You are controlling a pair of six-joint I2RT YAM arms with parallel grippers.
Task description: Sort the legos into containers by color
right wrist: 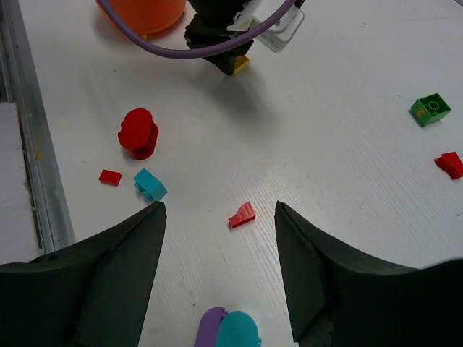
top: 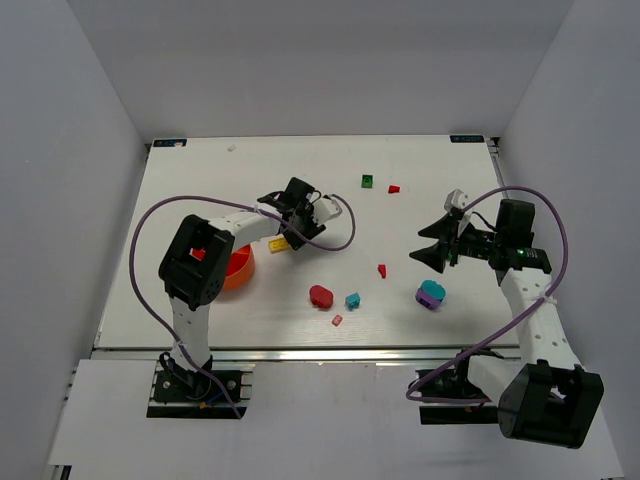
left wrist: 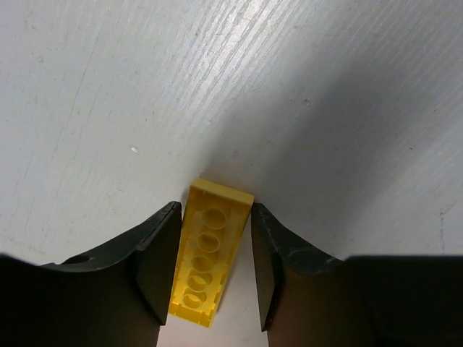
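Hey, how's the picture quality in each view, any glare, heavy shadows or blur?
Top view: even light, soft shadows, a bright glare strip along the table's near edge. Left wrist view: sheen on the table, deep shadow spreading from the yellow brick. Right wrist view: sharp, its own fingers nearly black.

Held left gripper (top: 283, 241) low, arm bent forward, jaws narrowly parted; held right gripper (top: 432, 244) higher, jaws spread wide.

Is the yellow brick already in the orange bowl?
No, the yellow brick lies on the table between the jaws of the left gripper, outside the orange bowl.
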